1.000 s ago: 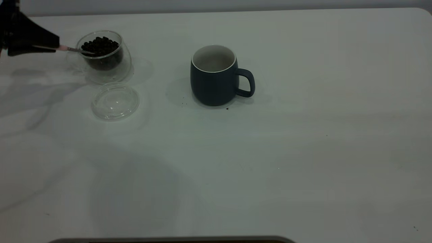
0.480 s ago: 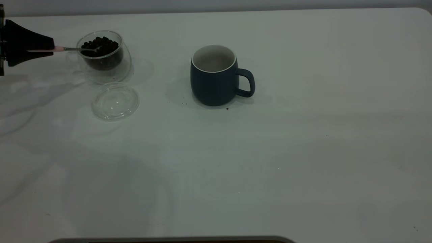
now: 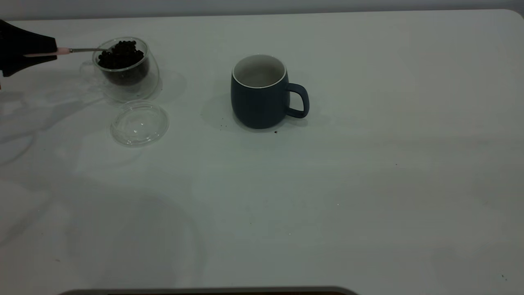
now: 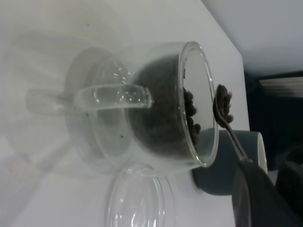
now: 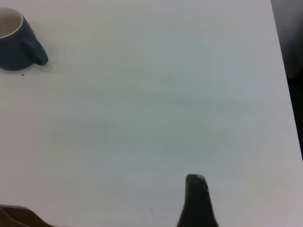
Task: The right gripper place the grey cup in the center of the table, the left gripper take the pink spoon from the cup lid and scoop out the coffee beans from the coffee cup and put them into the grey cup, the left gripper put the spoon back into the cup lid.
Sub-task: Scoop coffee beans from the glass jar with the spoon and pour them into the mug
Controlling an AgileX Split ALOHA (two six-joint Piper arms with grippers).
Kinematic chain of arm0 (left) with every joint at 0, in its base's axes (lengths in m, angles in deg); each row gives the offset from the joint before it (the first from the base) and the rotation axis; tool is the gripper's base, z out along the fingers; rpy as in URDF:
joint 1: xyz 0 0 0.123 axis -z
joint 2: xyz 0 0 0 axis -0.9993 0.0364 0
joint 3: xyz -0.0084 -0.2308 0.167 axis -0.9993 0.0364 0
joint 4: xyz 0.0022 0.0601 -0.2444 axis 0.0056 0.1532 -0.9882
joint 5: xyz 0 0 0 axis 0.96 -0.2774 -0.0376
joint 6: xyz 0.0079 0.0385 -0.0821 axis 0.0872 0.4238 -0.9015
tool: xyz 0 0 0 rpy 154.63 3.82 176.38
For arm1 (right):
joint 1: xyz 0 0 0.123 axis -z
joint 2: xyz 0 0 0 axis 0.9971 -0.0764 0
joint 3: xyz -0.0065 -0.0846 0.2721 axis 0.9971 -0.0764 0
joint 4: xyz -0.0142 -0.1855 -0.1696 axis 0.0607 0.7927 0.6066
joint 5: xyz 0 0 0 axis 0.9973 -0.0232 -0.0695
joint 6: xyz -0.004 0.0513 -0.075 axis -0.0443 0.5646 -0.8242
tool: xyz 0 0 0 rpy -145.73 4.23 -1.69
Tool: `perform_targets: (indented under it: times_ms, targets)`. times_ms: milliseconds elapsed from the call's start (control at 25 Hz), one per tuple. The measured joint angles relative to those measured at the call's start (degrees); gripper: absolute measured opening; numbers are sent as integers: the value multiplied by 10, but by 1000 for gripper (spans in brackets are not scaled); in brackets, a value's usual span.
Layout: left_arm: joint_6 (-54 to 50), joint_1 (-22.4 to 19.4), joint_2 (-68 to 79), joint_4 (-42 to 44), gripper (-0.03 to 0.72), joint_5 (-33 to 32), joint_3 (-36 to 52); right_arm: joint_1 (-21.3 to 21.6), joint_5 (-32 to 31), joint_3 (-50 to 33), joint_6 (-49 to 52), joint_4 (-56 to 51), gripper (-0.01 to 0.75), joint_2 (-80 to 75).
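The pink spoon (image 3: 77, 50) is held level by its pale handle in the left gripper (image 3: 51, 48), clamped at the left edge of the table (image 3: 368, 184). Its metal bowl (image 4: 222, 101) is loaded with dark coffee beans (image 3: 121, 54) and poised over the rim of the clear glass coffee cup (image 3: 125, 69). The round transparent cup lid (image 3: 139, 123) lies flat just in front of that cup. The grey cup (image 3: 262, 92) stands upright near the middle, white inside, handle pointing right.

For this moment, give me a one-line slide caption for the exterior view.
Left pincer holds the pink spoon, loaded with beans, over the glass cup; lid and grey mug stand apart.
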Motion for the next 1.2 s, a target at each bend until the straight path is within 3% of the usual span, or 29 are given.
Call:
perform_targets:
  times_ms: [1200]
  targets:
    - [-54,-11,0,-8,115,-19,0,0,0,0,0,0,591,0]
